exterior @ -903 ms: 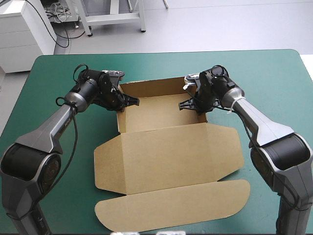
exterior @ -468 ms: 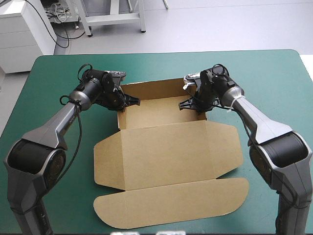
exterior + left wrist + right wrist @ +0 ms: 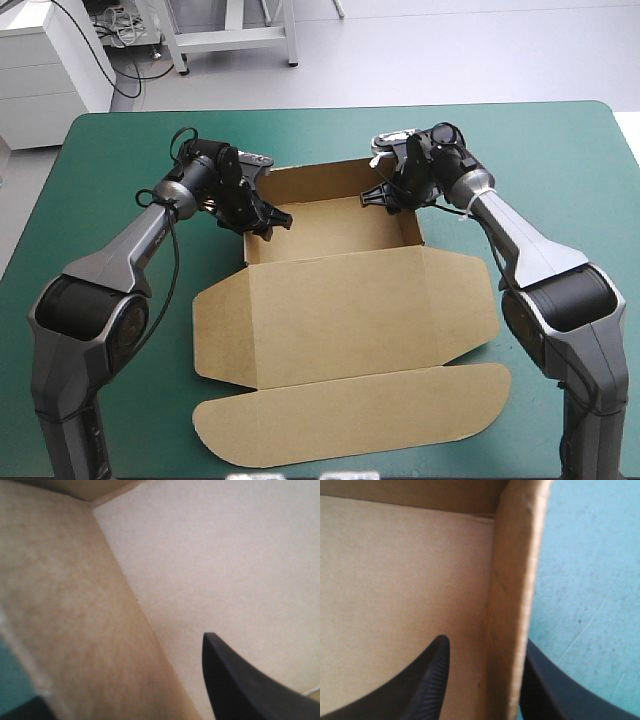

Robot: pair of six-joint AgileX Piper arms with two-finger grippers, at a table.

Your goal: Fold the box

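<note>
The brown box [image 3: 330, 225] is an open tray at the table's middle, with its lid [image 3: 340, 310] flat on the near side. My left gripper [image 3: 272, 215] straddles the tray's left wall. In the left wrist view its black fingers [image 3: 235, 680] stand apart, one on the tray floor [image 3: 225, 555] and the other just outside, so the left gripper [image 3: 120, 667] is open. My right gripper [image 3: 385, 195] sits at the right wall's far end. In the right wrist view that wall [image 3: 512, 580] rises between the fingers, and the right gripper [image 3: 485, 640] is partly open around it.
The lid ends in a long rounded flap [image 3: 350, 415] near the table's front edge, with a side tab at each end [image 3: 215, 335]. Bare teal-green cover [image 3: 560, 170] surrounds the box on the left, right and far sides.
My left gripper has slid inward and nearer along the left wall. My right gripper has shifted toward the tray's far wall. The box itself has barely moved.
</note>
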